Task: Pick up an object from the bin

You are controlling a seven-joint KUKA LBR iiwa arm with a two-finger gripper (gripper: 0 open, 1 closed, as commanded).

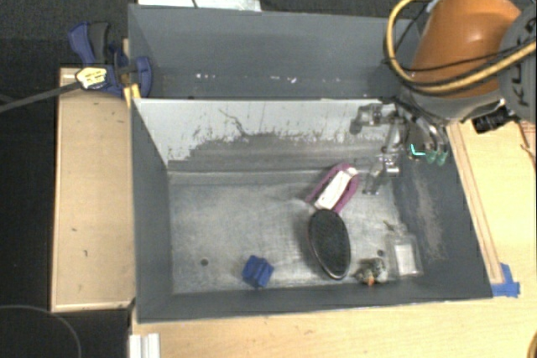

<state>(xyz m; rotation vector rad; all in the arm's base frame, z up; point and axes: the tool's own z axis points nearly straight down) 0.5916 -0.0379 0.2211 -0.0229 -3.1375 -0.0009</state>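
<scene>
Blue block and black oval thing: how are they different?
The blue block is small and boxy; the black oval thing is much bigger and rounded. The blue block lies alone at the view's lower left; the black oval thing lies right of it, its top end beside a purple-and-white object. Both rest on the bin floor.

A flat purple-and-white packet lies tilted toward the right wall of the bin, just beside a black oval brush. A small blue block sits near the front edge.
</scene>
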